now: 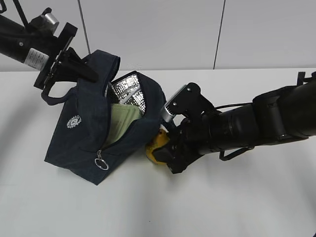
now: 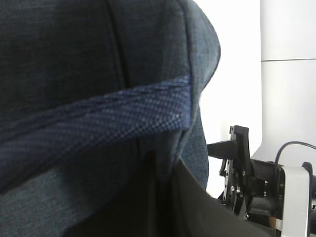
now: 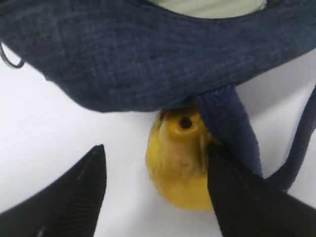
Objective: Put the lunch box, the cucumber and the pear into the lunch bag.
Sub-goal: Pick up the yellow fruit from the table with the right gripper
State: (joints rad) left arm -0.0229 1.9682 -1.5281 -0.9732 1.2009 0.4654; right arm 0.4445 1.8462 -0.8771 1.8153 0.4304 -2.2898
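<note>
The navy lunch bag [image 1: 84, 133] lies tilted on the white table, its mouth open and its silver lining showing. The lunch box with the sage-green lid [image 1: 121, 124] sits inside it and also shows in the right wrist view [image 3: 207, 6]. My left gripper [image 1: 74, 66] is shut on the bag's upper rim; bag fabric [image 2: 98, 74] fills its view. The yellow pear [image 1: 154, 148] lies on the table against the bag's side. My right gripper [image 3: 157, 153] is open around the pear [image 3: 180, 163], its right finger [image 3: 237, 197] touching it. The cucumber is not in view.
A loop handle of the bag [image 3: 232, 123] hangs beside the pear, over the right finger. The zipper's ring pull [image 1: 101, 163] hangs at the bag's front. The right arm [image 2: 256, 182] shows past the bag. A white wall stands behind the table.
</note>
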